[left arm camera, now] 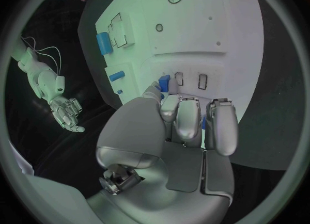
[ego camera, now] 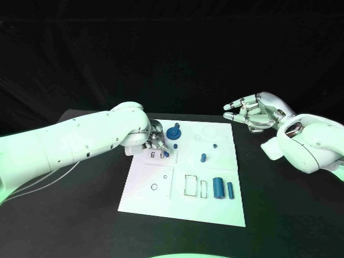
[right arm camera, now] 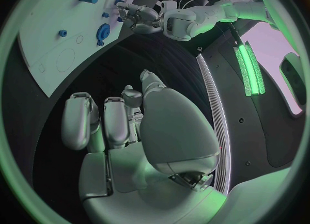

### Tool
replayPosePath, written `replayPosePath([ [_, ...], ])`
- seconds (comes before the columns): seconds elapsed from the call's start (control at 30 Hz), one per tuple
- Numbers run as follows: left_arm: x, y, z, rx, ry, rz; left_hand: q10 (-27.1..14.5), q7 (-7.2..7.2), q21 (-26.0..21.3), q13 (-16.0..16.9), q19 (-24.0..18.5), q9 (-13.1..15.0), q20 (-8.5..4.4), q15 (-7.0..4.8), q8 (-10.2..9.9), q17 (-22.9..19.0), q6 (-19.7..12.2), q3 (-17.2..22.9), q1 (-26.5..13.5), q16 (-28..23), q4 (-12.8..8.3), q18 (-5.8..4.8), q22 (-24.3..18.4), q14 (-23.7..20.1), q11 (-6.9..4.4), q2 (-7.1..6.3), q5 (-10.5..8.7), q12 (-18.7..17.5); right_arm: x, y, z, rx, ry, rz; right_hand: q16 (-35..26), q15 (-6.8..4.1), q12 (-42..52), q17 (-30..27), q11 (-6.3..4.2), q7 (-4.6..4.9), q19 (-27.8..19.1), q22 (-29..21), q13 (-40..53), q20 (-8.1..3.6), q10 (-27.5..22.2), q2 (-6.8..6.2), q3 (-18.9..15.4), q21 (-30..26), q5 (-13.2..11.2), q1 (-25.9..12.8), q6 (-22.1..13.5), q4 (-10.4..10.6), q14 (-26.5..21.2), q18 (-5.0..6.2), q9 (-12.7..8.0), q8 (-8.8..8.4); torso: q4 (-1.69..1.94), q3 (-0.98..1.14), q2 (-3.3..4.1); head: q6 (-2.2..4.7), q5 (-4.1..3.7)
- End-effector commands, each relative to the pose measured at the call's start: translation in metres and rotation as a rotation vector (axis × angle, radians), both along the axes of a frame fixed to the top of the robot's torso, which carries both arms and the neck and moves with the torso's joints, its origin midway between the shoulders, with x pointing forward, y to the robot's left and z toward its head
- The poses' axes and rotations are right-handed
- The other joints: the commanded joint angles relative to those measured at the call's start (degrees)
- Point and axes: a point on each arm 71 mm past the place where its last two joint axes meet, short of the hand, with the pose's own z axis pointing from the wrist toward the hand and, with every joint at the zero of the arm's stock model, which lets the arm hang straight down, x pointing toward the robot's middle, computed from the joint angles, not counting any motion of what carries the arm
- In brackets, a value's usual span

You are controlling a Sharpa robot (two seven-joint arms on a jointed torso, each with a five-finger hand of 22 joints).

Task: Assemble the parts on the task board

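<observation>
Left hand (ego camera: pixel 156 143), fingers pinching a small blue part (left arm camera: pixel 165 83) at the board (ego camera: pixel 219 209): seat it squarely; right hand (ego camera: pixel 253 113) idle, fingers spread.

Task board (ego camera: pixel 152 188) lies mid-table (ego camera: pixel 79 215), parts (ego camera: pixel 219 188) on it.

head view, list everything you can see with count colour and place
task board: 1, white, middle of the black table
table: 1, black, under the board
blue cylinders: 2, lying side by side near the board's near right corner
small blue pieces: 3, mid board
blue round part: 1, far edge of the board
left hand: silver, fingers down on a small blue part at the board's far left
right hand: silver, raised off the board's far right corner, holding nothing
</observation>
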Motion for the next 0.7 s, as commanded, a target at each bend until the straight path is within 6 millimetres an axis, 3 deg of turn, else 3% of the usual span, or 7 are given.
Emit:
replayPosePath([
  [0.03, -0.002, -0.001, -0.003, -0.03, 0.026, 0.002, -0.7, 0.12, 0.2, -0.6, -0.1, 0.3, -0.1, -0.19, -0.6, 0.1, -0.7, 5.5, 3.2, -0.3, -0.9, -0.93, 0.0, 1.1, 0.09, -0.97, 0.36, -0.9, 0.0, 0.001, -0.001, -0.008, 0.002, 0.016, -0.3, -0.31, -0.3, 0.1, 0.06, 0.17, -0.1, 2.2, -0.1, -0.04, -0.2, 0.24, -0.3, -0.3, 0.3, -0.3, -0.2, -0.1, 1.1, 0.71, -0.1, -0.17, 0.01, 0.01, 0.01, -0.07, 0.01],
  [0.1, -0.002, -0.001, -0.003, -0.035, 0.028, 0.006, -0.9, 0.45, 0.2, -0.9, -0.1, 0.5, -0.02, 0.06, -0.9, 0.2, -0.7, 10.9, 3.7, -0.4, -0.8, -0.93, 0.1, 1.1, 0.31, -3.16, 0.43, -1.4, 0.0, 0.001, -0.001, -0.008, 0.003, 0.016, -0.3, -0.31, -0.3, 0.1, 0.06, 0.17, -0.1, 2.2, -0.1, -0.04, -0.2, 0.24, -0.3, -0.3, 0.3, -0.3, -0.2, -0.1, 1.1, 0.71, -0.1, -0.17, 0.01, 0.01, 0.02, -0.05, -0.01],
  [0.13, -0.002, 0.0, -0.003, -0.037, 0.028, 0.008, -0.6, 1.17, 0.3, -1.2, -0.2, 1.3, 0.23, 1.47, -0.9, 0.4, -0.2, 20.7, 1.1, -0.5, 0.6, -1.02, 0.2, 1.1, 0.64, -7.52, -0.23, -1.7, 0.0, 0.001, -0.001, -0.008, 0.003, 0.016, -0.3, -0.31, -0.3, 0.1, 0.06, 0.17, -0.1, 2.2, -0.1, -0.04, -0.2, 0.24, -0.3, -0.3, 0.3, -0.3, -0.2, -0.1, 1.1, 0.71, -0.1, -0.17, 0.03, 0.01, 0.04, -0.06, -0.03],
  [0.17, -0.002, 0.0, -0.003, -0.039, 0.028, 0.011, -0.4, 1.18, 0.3, -1.3, -0.2, 1.7, 0.29, 1.12, -0.9, 0.5, -0.1, 25.5, 0.8, -0.5, 0.0, -0.93, 0.2, 1.1, 0.73, -9.68, -0.13, -1.8, 0.0, 0.001, -0.001, -0.008, 0.003, 0.016, -0.3, -0.31, -0.3, 0.1, 0.06, 0.17, -0.1, 2.2, -0.1, -0.04, -0.2, 0.24, -0.3, -0.3, 0.3, -0.3, -0.2, -0.1, 1.1, 0.71, -0.1, -0.17, 0.05, 0.02, 0.04, -0.09, -0.03],
  [0.3, -0.002, 0.003, -0.002, -0.05, 0.021, 0.025, -0.1, 1.24, 0.3, -1.4, -0.2, 3.7, 0.43, 0.41, 0.1, 0.6, -0.3, 36.3, -2.8, -0.6, -3.6, -0.91, 0.3, 1.2, 0.75, -13.2, -0.31, -1.8, 0.0, 0.0, -0.001, -0.009, 0.004, 0.016, -0.3, -0.31, -0.3, 0.0, 0.06, 0.17, 0.0, 2.3, -0.1, -0.04, -0.2, 0.23, -0.3, -0.3, 0.5, -0.2, -0.2, -0.1, 1.1, 0.7, -0.1, -0.17, 0.04, 0.05, 0.0, -0.06, 0.06],
  [0.4, -0.004, 0.007, -0.001, -0.069, 0.009, 0.046, 0.3, 1.09, 0.4, -1.2, -0.2, 5.0, 0.42, 0.37, 0.7, 0.8, -0.4, 40.1, -5.4, -0.6, -5.9, -0.9, 0.4, 1.2, 0.7, -13.66, -1.16, -1.6, 0.0, 0.0, -0.001, -0.009, 0.004, 0.015, -0.3, -0.31, -0.3, 0.0, 0.06, 0.17, 0.0, 2.3, -0.1, -0.04, -0.2, 0.23, -0.3, -0.3, 0.5, -0.2, -0.2, -0.1, 1.1, 0.7, -0.1, -0.17, 0.07, 0.05, 0.03, -0.02, 0.15],
  [0.7, -0.01, 0.021, 0.009, -0.138, -0.078, 0.131, 1.7, 0.59, 0.7, 0.6, 0.1, 7.1, 0.19, 0.03, 2.1, 1.0, 0.3, 43.8, -9.0, -0.7, -9.4, -1.03, 1.1, 1.3, 0.32, -14.82, 2.98, 0.2, 0.0, -0.002, -0.001, -0.01, 0.002, 0.01, -0.4, -0.31, -0.4, 0.0, 0.06, 0.18, -0.1, 2.2, -0.2, -0.05, -0.3, 0.22, -0.3, -0.4, 0.6, -0.3, -0.2, -0.1, 1.1, 0.72, -0.1, -0.17, 0.09, 0.09, 0.05, -0.03, 0.29],
])
